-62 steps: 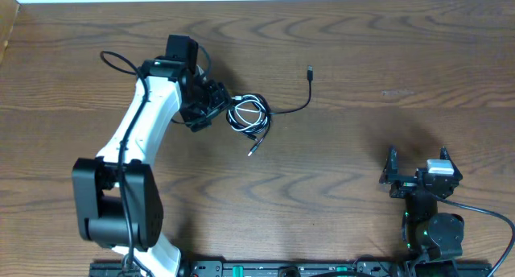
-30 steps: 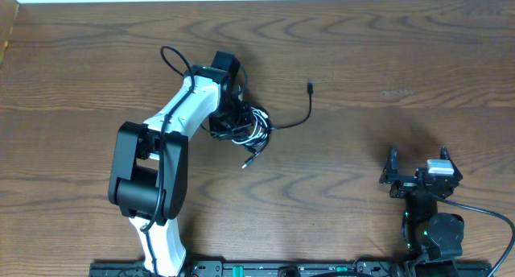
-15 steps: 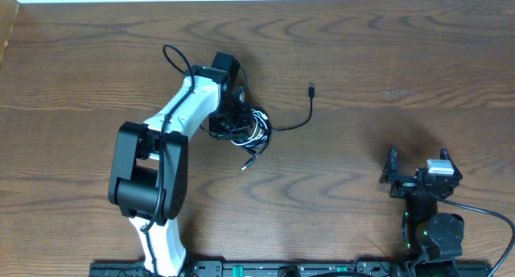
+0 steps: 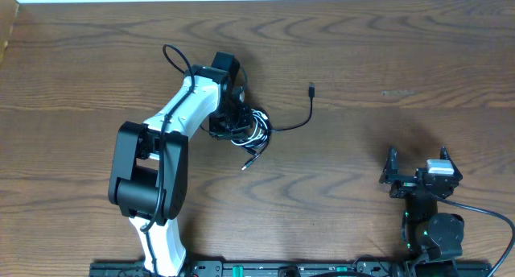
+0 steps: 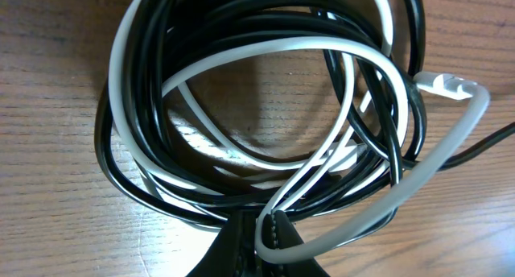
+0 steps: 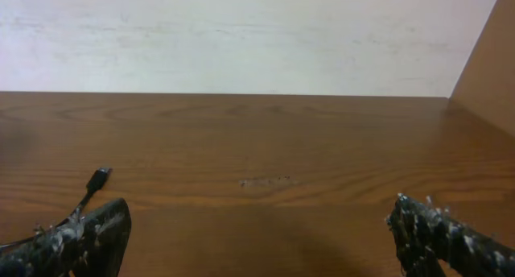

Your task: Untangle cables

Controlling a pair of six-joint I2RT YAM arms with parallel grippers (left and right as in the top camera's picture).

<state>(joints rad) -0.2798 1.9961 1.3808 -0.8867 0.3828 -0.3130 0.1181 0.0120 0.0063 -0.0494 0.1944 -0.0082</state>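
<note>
The cables point(image 4: 252, 126) are bundled left of centre, pinched narrowly by the left gripper point(image 5: 269, 229); the right gripper point(image 4: 418, 164), near right, stands wide open. A slow, single-strand pull is advised.

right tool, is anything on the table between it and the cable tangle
Nothing visible blocks it. Only bare table lies between the right tool and the cable tangle; one loose black plug end trails out toward that side.

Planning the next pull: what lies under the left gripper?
The tangled black and white cables, lying on the table. Overhead, the left gripper covers the coil's left edge, hiding those strands.
</note>
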